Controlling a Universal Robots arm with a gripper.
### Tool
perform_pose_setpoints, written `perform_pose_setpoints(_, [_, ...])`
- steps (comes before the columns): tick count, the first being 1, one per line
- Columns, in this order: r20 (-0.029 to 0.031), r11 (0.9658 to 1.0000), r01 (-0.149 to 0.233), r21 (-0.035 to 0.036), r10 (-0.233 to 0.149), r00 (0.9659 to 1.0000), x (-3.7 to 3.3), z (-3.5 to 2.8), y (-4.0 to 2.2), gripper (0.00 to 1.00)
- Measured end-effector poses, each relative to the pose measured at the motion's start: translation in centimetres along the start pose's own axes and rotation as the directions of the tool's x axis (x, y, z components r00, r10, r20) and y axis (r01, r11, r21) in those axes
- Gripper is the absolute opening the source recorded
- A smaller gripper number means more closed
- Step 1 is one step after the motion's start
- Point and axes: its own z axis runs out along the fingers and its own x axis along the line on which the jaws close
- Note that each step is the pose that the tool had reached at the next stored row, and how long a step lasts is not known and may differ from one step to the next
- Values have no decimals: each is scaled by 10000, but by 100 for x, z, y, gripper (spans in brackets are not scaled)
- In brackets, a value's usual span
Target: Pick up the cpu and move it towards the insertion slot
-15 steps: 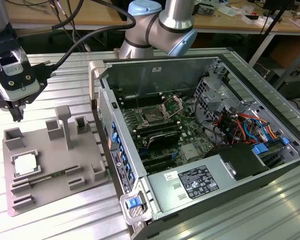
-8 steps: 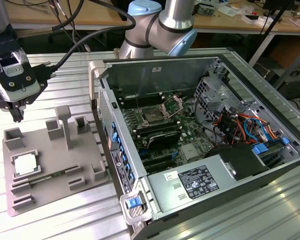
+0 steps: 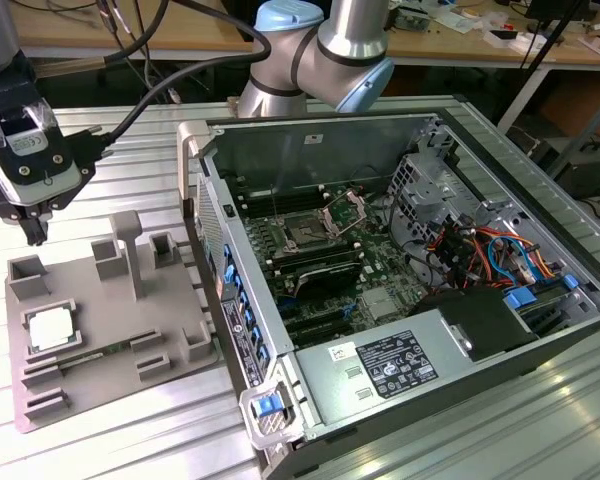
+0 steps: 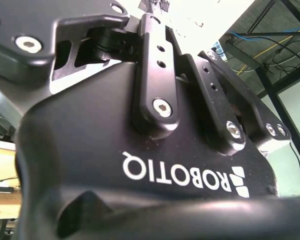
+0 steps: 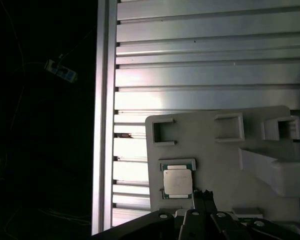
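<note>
Exterior view — claw (image 3: 36, 232) closed and empty above the tray (image 3: 105, 318) holding the cpu (image 3: 52, 328).

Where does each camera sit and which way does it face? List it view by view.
Exterior view: off the arm, looking down at an angle on the grey tray, the open computer case and the insertion slot; shows the arm and end effector.
First wrist view: on the wrist, facing down past the end effector to the cpu in the tray.
Second wrist view: on the wrist, close against the black end effector, room behind.
Shared: the exterior and first wrist views both show cpu, tray, end effector.
</note>
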Motion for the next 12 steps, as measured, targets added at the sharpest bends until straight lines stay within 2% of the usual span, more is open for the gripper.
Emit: perform_pose_setpoints(12, [1, 10000, 0, 2, 0, 10000, 0, 25, -1, 11])
